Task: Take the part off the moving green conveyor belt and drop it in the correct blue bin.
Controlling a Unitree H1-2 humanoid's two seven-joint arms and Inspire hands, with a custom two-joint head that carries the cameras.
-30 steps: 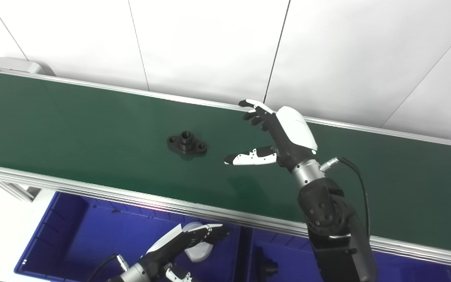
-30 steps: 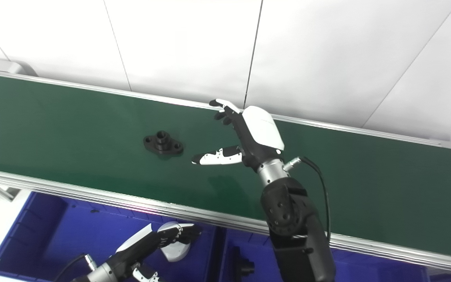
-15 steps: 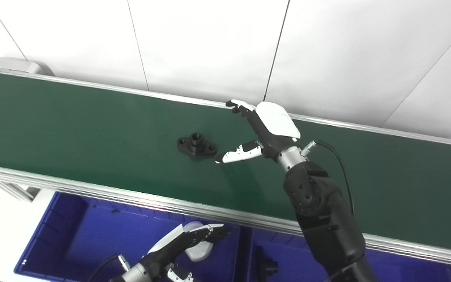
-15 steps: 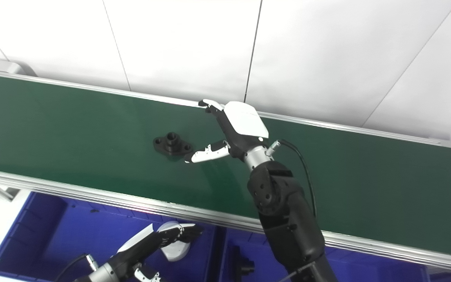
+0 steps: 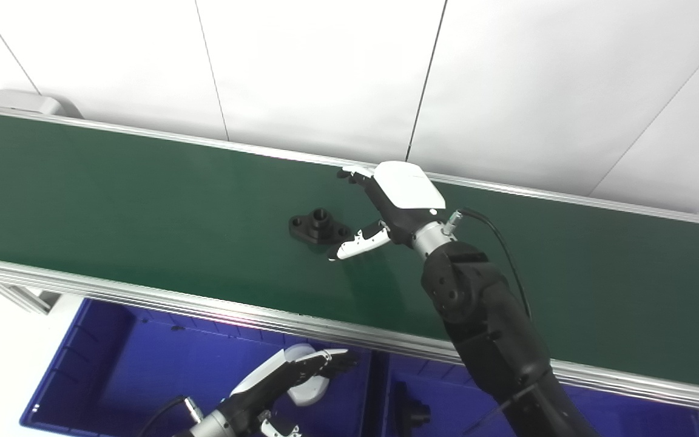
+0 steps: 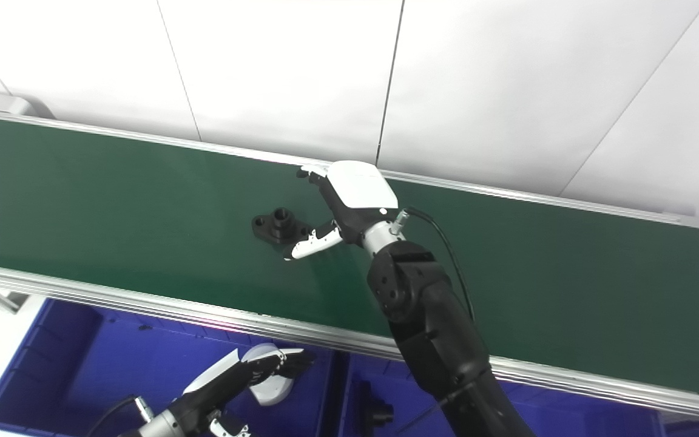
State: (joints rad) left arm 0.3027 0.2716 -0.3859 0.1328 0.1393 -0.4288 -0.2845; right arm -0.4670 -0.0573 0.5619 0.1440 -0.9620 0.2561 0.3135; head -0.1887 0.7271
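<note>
A black flanged part (image 5: 319, 226) with a raised hub and two bolt holes lies on the green conveyor belt (image 5: 113, 194). My right hand (image 5: 386, 209) is open over the belt just right of the part, its thumb tip close beside the part's right end and its fingers spread above the far belt edge. Nothing is held in it. My left hand (image 5: 292, 379) hovers low over the left blue bin (image 5: 82, 370), open, palm sideways, holding nothing.
A white rounded object (image 5: 308, 388) lies in the left blue bin under my left hand. A second blue bin (image 5: 446, 406) to the right holds a black part (image 5: 413, 413). The belt's metal rails run along both edges; a white panelled wall stands behind.
The part has ridden the belt to the right. My right hand has moved left and lowered toward it, closing the gap to almost nothing. The left hand has hardly moved.
</note>
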